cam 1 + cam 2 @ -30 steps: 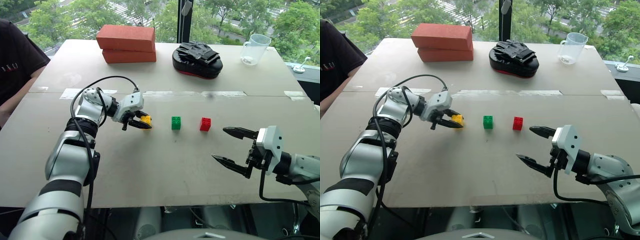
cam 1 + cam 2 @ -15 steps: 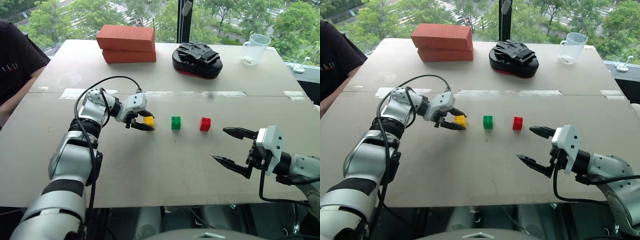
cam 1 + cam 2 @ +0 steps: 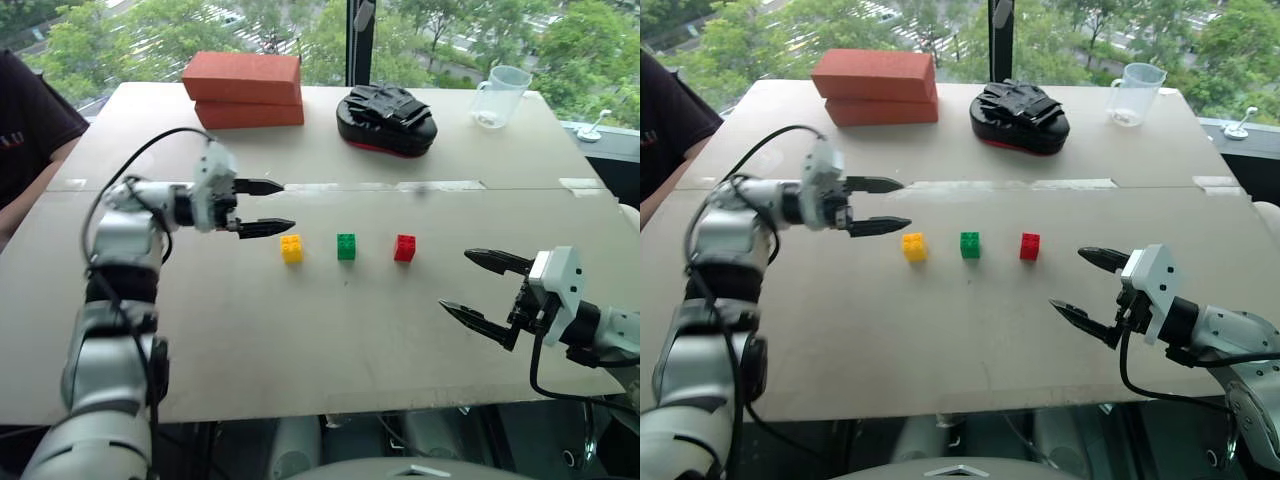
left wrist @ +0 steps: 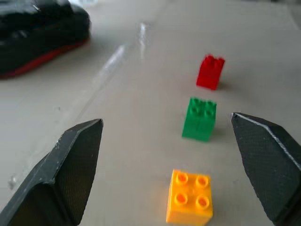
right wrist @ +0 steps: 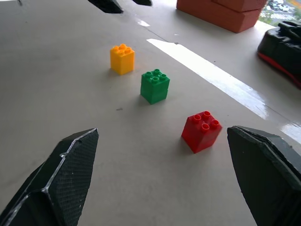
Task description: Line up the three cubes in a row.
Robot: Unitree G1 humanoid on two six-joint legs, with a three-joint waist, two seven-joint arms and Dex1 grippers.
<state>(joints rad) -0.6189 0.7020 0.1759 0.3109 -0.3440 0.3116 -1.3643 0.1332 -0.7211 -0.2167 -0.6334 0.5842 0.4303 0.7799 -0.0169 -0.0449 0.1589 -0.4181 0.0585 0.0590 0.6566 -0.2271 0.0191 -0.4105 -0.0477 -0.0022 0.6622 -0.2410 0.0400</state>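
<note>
The left gripper (image 3: 265, 208) hangs above the table (image 3: 300, 330) with its jaws spread wide and nothing between them; the yellow cube (image 3: 291, 248) sits on the table just ahead of and below its fingertips, apart from both. Beyond the yellow cube, in the line these jaws point along, stand the green cube (image 3: 346, 246) and then the red cube (image 3: 405, 248), the three forming a straight, evenly spaced row with gaps between them. The right gripper (image 3: 470, 284) is also wide open and empty, held off the table at the other end of the row; the red cube lies nearest its jaws, ahead of them and well apart, with green and yellow farther along.
</note>
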